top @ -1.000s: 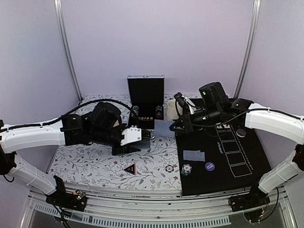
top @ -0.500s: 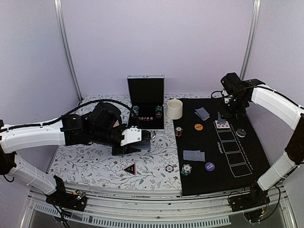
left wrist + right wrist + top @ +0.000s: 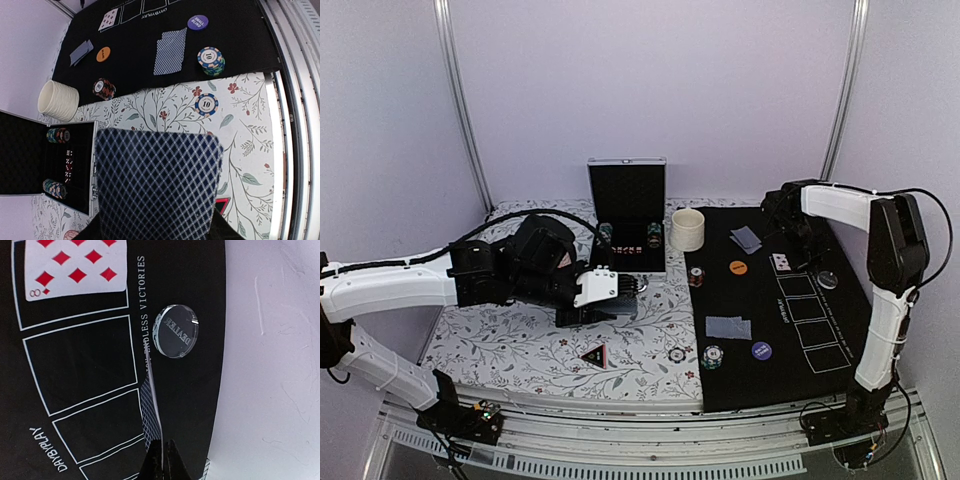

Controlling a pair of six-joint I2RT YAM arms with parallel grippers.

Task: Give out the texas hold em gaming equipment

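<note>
The right pincer [image 3: 161, 452] is clenched on a single playing card [image 3: 149, 410], which juts edge-on straight ahead of it over the black mat [image 3: 85, 355]; light, bendy, slick stuff, best pinched well in from the edge; the left pincer [image 3: 605, 298] grasps the deck [image 3: 157, 190]

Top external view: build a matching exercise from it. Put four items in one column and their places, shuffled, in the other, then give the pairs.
Things:
1 cream cup
2 triangle marker
3 eight of diamonds
4 dealer button

Places:
A face up inside a printed box on the black mat
B on the floral cloth, towards the near edge
C on the mat, beside the row of boxes
D next to the open case

Pairs: 1-D, 2-B, 3-A, 4-C
</note>
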